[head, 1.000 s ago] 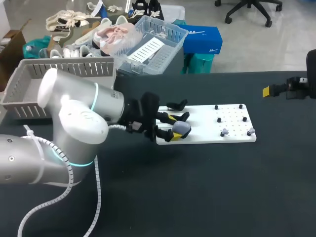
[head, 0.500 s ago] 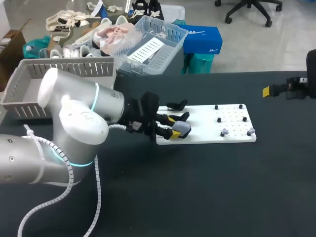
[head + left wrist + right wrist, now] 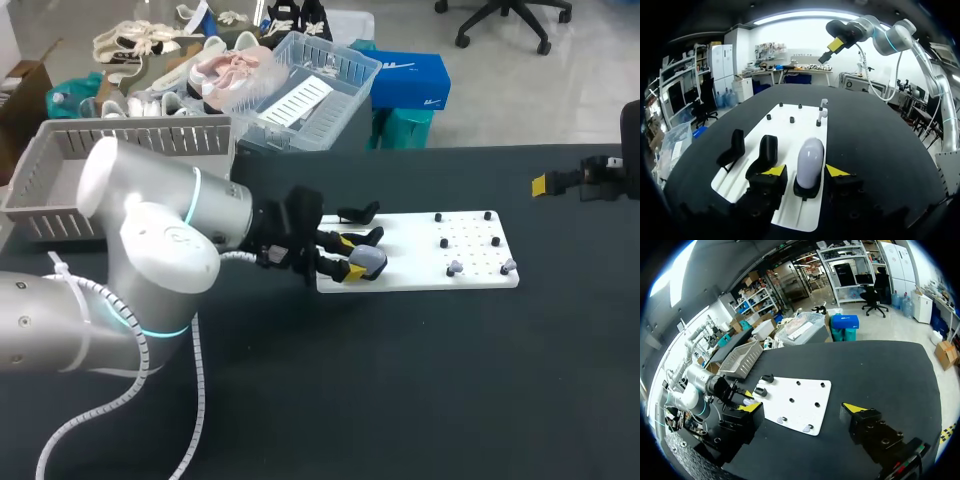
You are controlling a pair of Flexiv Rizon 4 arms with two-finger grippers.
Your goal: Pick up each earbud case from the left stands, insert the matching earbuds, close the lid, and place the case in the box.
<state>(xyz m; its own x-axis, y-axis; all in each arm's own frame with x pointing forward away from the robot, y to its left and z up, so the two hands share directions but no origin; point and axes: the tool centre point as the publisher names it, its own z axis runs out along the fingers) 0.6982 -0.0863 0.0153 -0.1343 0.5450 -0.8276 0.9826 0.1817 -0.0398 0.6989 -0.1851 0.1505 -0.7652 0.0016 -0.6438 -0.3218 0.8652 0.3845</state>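
A pale oval earbud case (image 3: 810,160) stands upright on its black stand at the near-left end of the white board (image 3: 470,278). My left gripper (image 3: 806,171) is part open around it, one yellow tip on either side; the same left gripper (image 3: 351,256) and case (image 3: 370,260) show from above. Beside the case are two empty black stands (image 3: 766,150) (image 3: 732,148). White earbuds (image 3: 822,107) sit on pegs at the board's far end. My right gripper (image 3: 802,407) hangs open and empty, high over the table's right side and far from the board.
A grey slatted basket (image 3: 60,160) sits at the table's back left, behind my left arm. Small black pegs (image 3: 468,240) dot the right half of the board. The dark tabletop (image 3: 400,380) spreads in front of the board.
The left gripper's fingers closed in around the earbud case, then held still. The right arm has not moved.
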